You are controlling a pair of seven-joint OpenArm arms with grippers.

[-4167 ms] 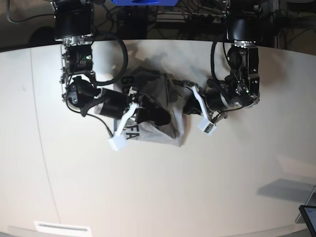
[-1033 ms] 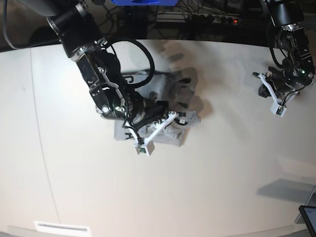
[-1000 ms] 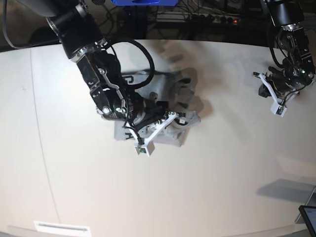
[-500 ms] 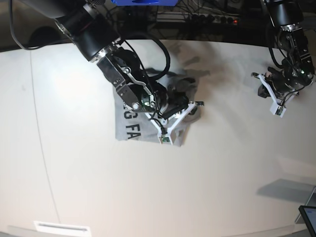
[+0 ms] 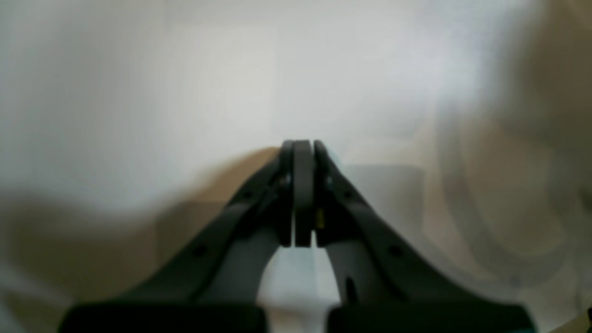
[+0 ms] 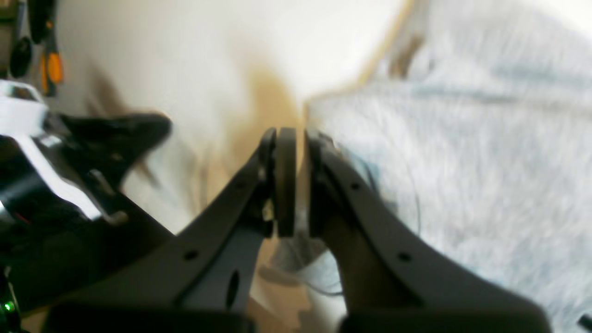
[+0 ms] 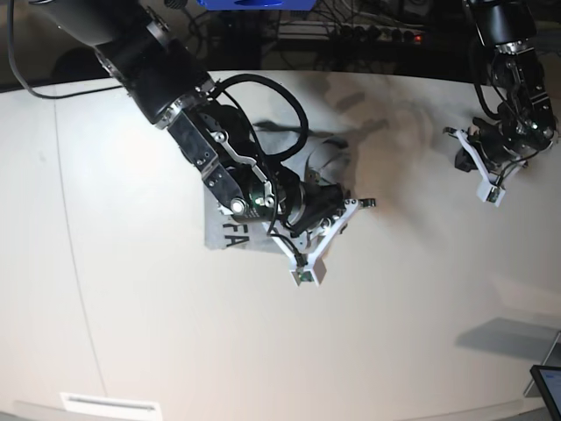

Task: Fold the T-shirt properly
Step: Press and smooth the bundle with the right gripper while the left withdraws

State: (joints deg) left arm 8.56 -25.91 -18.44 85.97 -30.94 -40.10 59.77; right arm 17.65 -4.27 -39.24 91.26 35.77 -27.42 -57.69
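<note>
The grey T-shirt (image 7: 221, 231) lies bunched near the middle of the white table (image 7: 394, 333), black letters showing at its lower left. Most of it is hidden under my right arm. My right gripper (image 7: 303, 274) is shut, its black fingers close together, and its tip sits just past the shirt's lower right edge. In the right wrist view the right gripper (image 6: 299, 138) has only a thin slit between its pads, with the T-shirt (image 6: 462, 162) beside it and nothing seen pinched. My left gripper (image 7: 492, 195) is shut and empty over bare table at the far right. The left wrist view also shows the left gripper (image 5: 303, 148) shut.
Cables and equipment (image 7: 351, 35) line the table's curved back edge. A tablet corner (image 7: 549, 382) pokes in at the lower right, and a white strip (image 7: 110, 405) lies at the front left edge.
My right arm has swept its shut gripper rightward and down across the shirt to the shirt's lower right edge. Less of the lettering now shows. The left arm has moved from beside the shirt to the far right.
</note>
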